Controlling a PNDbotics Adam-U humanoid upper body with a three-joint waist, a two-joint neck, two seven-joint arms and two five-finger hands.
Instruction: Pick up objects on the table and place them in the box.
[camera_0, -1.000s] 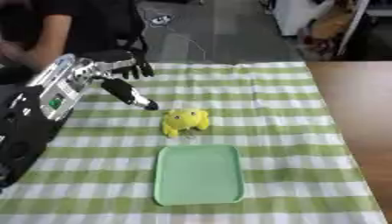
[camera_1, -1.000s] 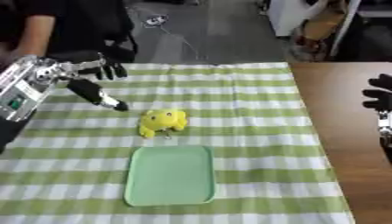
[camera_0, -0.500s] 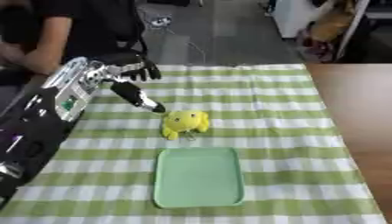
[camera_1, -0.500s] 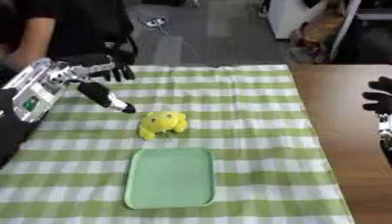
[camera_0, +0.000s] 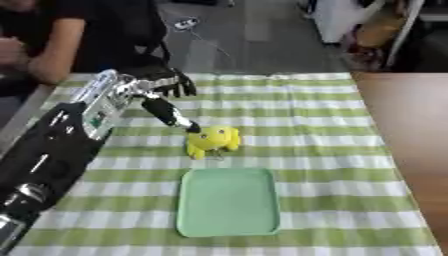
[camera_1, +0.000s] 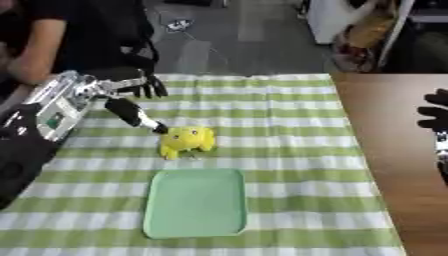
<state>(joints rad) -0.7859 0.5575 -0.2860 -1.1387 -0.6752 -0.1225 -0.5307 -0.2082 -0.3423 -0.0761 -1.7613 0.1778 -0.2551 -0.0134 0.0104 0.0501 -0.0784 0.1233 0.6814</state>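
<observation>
A yellow plush toy (camera_0: 213, 141) lies on the green-and-white striped cloth, just beyond a flat light green tray (camera_0: 229, 210). My left hand (camera_0: 162, 90) comes in from the left, open, fingers spread toward the far side. Its long black thumb (camera_0: 168, 113) slants down to the toy's upper left, the tip at or just touching it. At the right edge of the right eye view my right hand (camera_1: 435, 117) hangs open over the brown surface, fingers up, far from the toy. No box appears in either view.
The striped cloth (camera_0: 332, 125) covers the table from the left edge to a bare brown tabletop (camera_0: 407, 130) on the right. My left forearm (camera_0: 52, 155) fills the lower left over the cloth.
My left hand has moved right and a little nearer, bringing its thumb tip up to the yellow toy. Toy, tray and right hand have stayed put.
</observation>
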